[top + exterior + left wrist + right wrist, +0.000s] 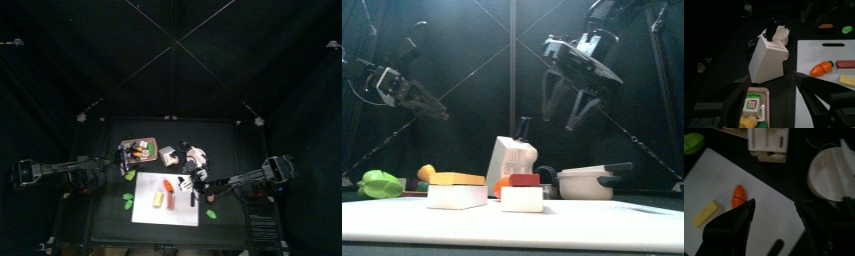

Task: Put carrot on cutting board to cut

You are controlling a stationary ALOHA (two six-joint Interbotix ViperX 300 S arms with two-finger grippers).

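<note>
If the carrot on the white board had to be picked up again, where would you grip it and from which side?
Grip the carrot across its thicker middle, coming straight down from above. It lies flat on the cutting board, so only its top and long sides are free, and its tapered end would likely slip. The right gripper, open above the board, seems best placed.

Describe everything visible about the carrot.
The carrot is a short, tapered orange piece with a green stem end seen from the left wrist. It looks like smooth toy plastic. It lies flat on the white cutting board, near the board's edge, apart from the yellow piece. Nothing grips it; the right gripper hangs above, jaws wide open.
</note>
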